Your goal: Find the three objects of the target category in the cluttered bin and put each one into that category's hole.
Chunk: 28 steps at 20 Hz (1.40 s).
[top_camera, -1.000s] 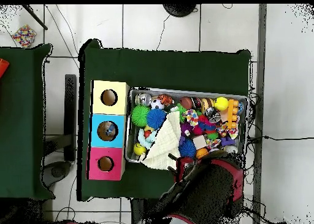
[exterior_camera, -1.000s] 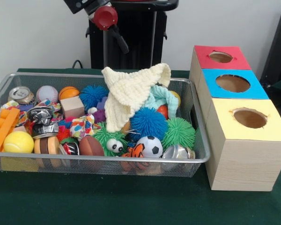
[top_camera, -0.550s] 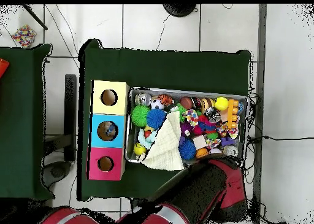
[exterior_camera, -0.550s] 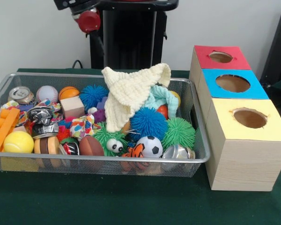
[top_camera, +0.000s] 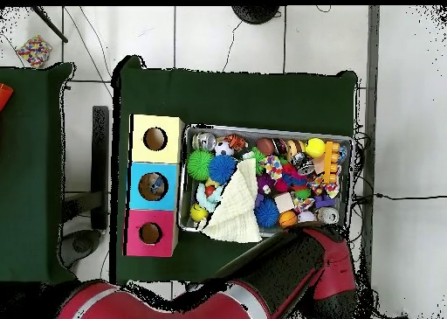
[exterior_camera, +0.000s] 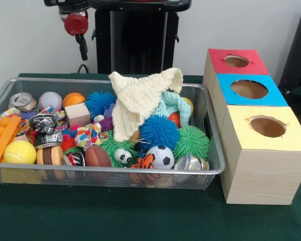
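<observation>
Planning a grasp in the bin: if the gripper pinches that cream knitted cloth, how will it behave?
The cream knitted cloth is draped in folds over the toys, so it is probably floppy and light. Lifted by one corner it would likely hang and unfold. It lies against the blue spiky ball, so it might drag that.

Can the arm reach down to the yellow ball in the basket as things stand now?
Probably yes. The yellow ball lies uncovered on top, at the basket's corner, and the cream cloth is away from it.
</observation>
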{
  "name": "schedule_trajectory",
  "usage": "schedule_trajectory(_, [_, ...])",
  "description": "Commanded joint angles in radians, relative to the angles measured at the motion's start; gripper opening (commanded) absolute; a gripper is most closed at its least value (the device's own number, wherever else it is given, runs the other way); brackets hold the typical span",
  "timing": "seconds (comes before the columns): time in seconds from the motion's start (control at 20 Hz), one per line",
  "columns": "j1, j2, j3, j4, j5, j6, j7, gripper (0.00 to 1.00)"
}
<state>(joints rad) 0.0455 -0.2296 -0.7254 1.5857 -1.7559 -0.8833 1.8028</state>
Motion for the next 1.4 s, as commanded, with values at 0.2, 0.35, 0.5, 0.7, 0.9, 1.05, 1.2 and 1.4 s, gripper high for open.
schedule_trajectory(0.2, [-0.066, 0.024, 0.014, -0.128, 0.021, 0.051, 0.379, 1.0])
schedule_trajectory(0.35, [-0.067, 0.039, 0.006, -0.131, 0.023, 0.064, 0.397, 1.0])
schedule_trajectory(0.5, [-0.062, 0.093, -0.045, -0.146, 0.04, 0.146, 0.464, 1.0])
schedule_trajectory(0.7, [-0.067, 0.081, -0.037, -0.149, 0.048, 0.136, 0.487, 1.0])
schedule_trajectory(0.9, [-0.076, 0.064, -0.017, -0.143, 0.054, 0.139, 0.491, 1.0])
schedule_trajectory(1.05, [-0.075, 0.06, -0.011, -0.141, 0.05, 0.147, 0.498, 1.0])
schedule_trajectory(1.2, [-0.076, 0.063, -0.007, -0.143, 0.049, 0.163, 0.498, 1.0])
schedule_trajectory(1.4, [-0.094, 0.038, 0.016, -0.138, 0.08, 0.164, 0.493, 1.0])
